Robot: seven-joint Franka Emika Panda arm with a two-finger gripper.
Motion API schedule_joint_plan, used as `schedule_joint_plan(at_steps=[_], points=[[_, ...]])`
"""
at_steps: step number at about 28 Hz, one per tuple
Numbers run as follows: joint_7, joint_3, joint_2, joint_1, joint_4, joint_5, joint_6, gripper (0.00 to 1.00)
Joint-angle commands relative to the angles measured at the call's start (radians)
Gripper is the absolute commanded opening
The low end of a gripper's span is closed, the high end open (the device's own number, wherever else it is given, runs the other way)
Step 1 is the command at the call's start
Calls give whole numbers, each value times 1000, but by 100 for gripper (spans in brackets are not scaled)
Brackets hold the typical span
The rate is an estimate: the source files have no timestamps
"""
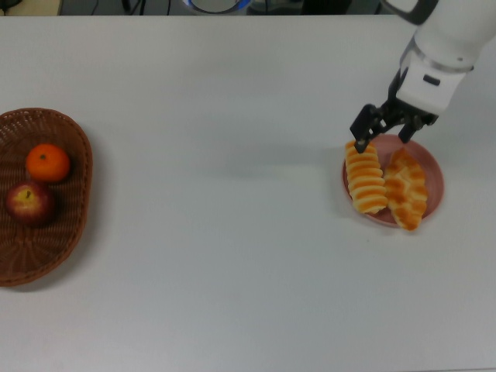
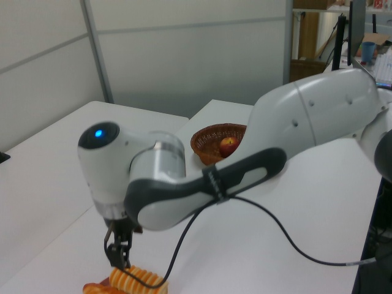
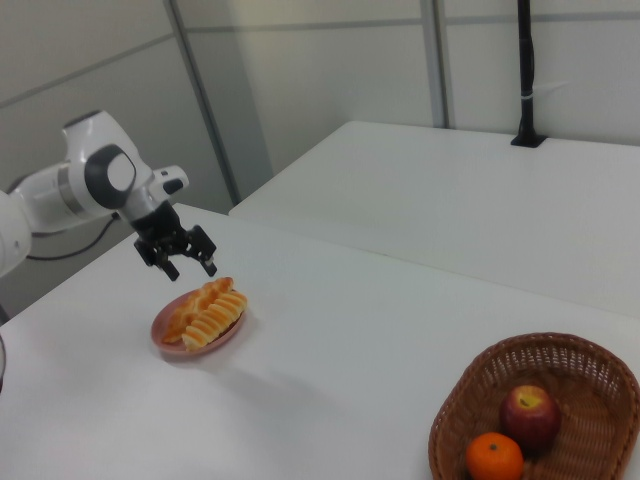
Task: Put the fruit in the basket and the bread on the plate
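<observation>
In the top view, the oval brown woven wicker basket sits at the left edge of the white worktop, partly cut off by the picture's border. Inside it lie the bright orange tangerine and, just beside it, the dark red apple. A broad bare stretch of worktop separates the basket from the round pink plate near the top view's right. On the plate the ridged striped roll and the braided golden pastry lie side by side, touching. The black pincer hangs above the plate's far rim, spread wide and holding nothing, with the white arm reaching in from the upper right corner.
</observation>
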Motion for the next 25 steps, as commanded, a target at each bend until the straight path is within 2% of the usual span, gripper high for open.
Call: schedule_joint_plan(at_steps=[1, 7, 8, 12, 13, 14, 17, 18, 25], points=[[-10, -10, -102, -58, -33, 40, -98, 100], [-89, -12, -174, -165, -33, 74, -219, 100], [-109, -12, -188, -206, -35, 88, -244, 100], [-184, -13, -208, -297, -35, 135, -273, 100], [-219, -13, -214, -346, -35, 166, -275, 100], [-235, -13, -217, -368, -33, 180, -276, 100], [-266, -13, -227, -435, -33, 206, -275, 100], [-287, -13, -228, -476, -33, 218, -276, 100], [-329, -12, -216, -575, -39, 250, -273, 100]])
